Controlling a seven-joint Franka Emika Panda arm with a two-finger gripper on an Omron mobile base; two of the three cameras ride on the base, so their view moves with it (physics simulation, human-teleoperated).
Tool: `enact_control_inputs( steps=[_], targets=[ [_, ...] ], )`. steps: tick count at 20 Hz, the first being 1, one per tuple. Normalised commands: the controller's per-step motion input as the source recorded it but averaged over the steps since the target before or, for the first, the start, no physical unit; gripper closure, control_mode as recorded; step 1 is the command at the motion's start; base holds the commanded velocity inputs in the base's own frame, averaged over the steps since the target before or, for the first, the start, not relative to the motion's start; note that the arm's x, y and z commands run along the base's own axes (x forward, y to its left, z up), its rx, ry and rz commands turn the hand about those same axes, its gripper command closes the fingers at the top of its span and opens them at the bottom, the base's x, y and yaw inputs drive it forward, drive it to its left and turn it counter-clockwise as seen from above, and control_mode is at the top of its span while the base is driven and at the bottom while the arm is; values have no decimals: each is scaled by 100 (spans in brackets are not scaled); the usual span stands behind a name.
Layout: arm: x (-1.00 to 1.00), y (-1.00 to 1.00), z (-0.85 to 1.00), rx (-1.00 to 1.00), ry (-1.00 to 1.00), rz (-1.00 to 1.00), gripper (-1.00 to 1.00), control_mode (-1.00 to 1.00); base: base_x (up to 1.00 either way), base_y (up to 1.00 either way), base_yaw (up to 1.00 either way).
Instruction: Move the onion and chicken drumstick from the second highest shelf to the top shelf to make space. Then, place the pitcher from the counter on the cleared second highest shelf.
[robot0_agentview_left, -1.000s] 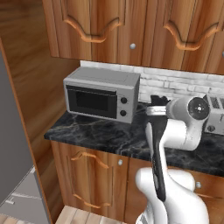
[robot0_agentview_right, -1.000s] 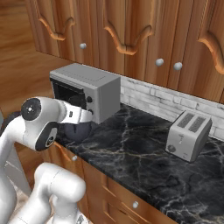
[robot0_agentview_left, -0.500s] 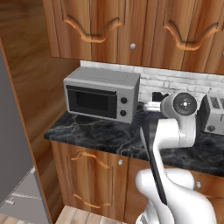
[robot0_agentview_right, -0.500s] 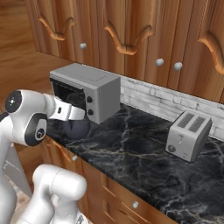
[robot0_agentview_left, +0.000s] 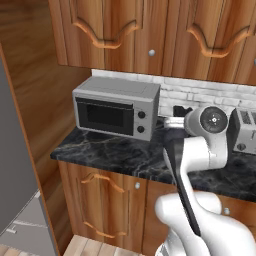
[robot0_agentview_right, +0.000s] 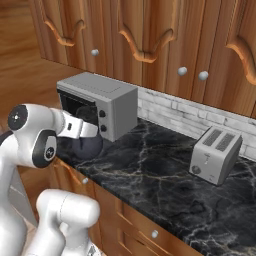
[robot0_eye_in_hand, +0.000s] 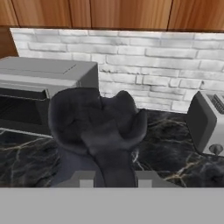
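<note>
The gripper (robot0_eye_in_hand: 109, 177) is pinching the dark pitcher (robot0_eye_in_hand: 94, 127) tight, holding it directly ahead and just above the counter (robot0_eye_in_hand: 168, 151), likely for carrying toward the cleared shelf.

From behind the arm's left, the left base view looks forward and down at the microwave (robot0_agentview_left: 116, 110) on the counter (robot0_agentview_left: 125, 156). The right base view faces both from the opposite side, microwave (robot0_agentview_right: 98, 104) at ten o'clock, toaster (robot0_agentview_right: 216, 154) at three. The hand view sits close behind the pitcher (robot0_eye_in_hand: 96, 127), facing the brick backsplash (robot0_eye_in_hand: 153, 65).
</note>
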Motion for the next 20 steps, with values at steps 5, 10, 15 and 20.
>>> enact_control_inputs(
  steps=[5,10,15,20],
  targets=[
    [-1,0,0,0,0,0,100,100,-53,0,12],
    [0,0,0,0,0,0,100,100,-96,4,32],
    [0,0,0,0,0,0,100,100,-63,48,42],
    [0,0,0,0,0,0,100,100,-10,96,46]
  ],
)
